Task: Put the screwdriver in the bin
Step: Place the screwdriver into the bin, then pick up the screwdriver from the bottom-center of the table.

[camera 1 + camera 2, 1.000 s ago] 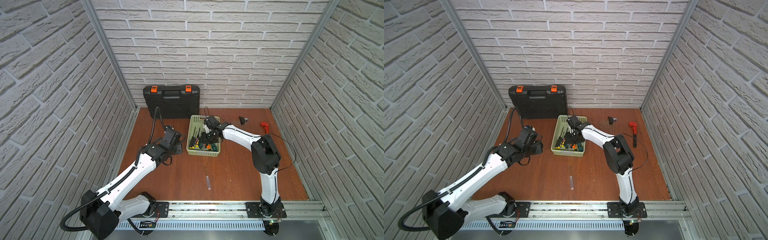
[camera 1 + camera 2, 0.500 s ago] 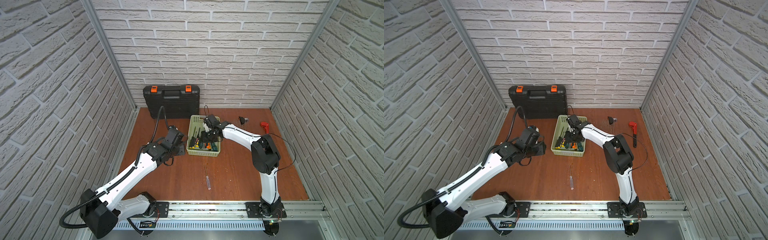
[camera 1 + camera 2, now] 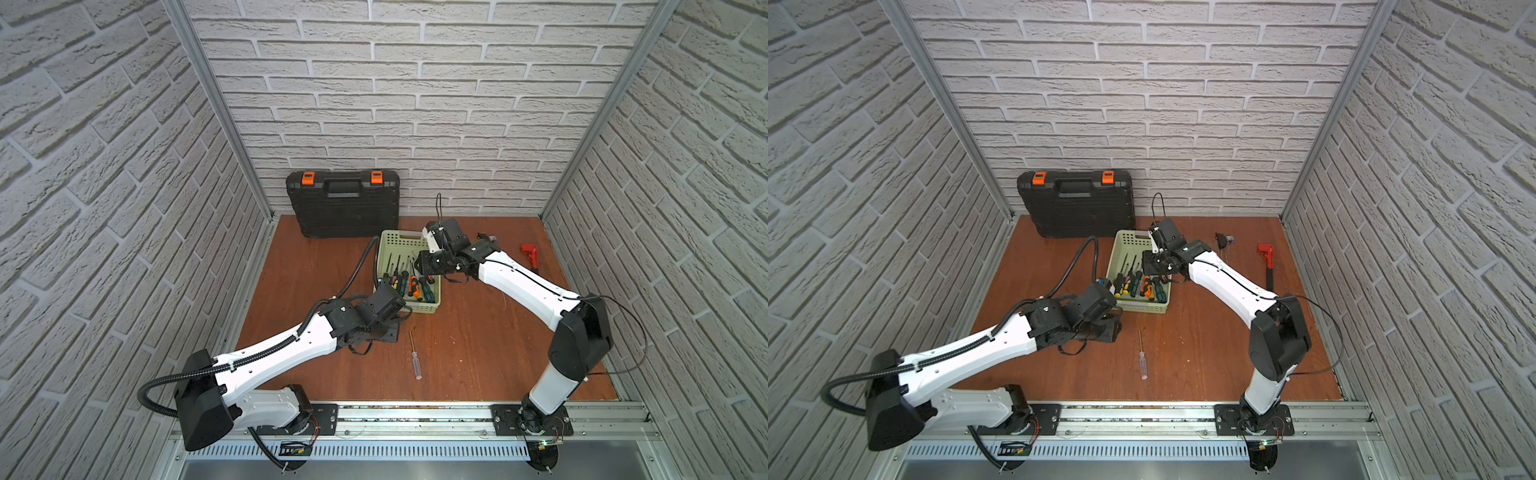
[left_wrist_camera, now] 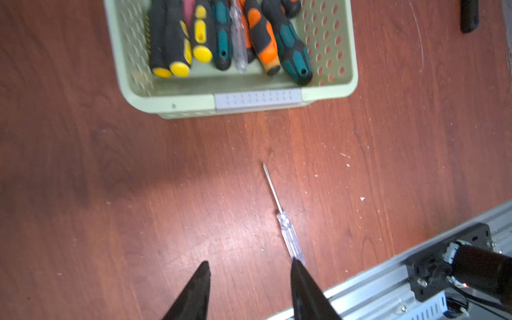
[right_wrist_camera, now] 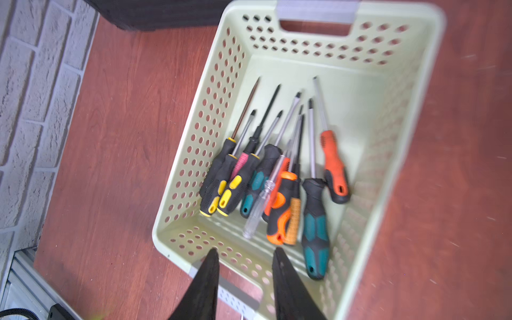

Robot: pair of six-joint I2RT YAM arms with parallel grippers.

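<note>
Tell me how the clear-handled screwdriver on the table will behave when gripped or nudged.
The screwdriver is slim with a clear plastic handle, so probably light and stiff. Lying flat on the smooth table, it may roll if nudged sideways. Its thin shaft offers little to pinch; the handle seems safer.

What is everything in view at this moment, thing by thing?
table: one, reddish-brown, under everything.
bin: one, pale green, mid-table.
screwdrivers in the bin: about ten, handles black-yellow, teal, orange, pink, clear; lying inside.
loose screwdriver: one, clear handle, on the table before the bin.
toolcase: one, black with orange latches, against back wall.
red tool: one, red, table's right side.
small dark object: one, blackish, near back wall.
left arm: one, white-black, jaws open, empty, near loose screwdriver.
right arm: one, white-black, jaws open, empty, above bin.
</note>
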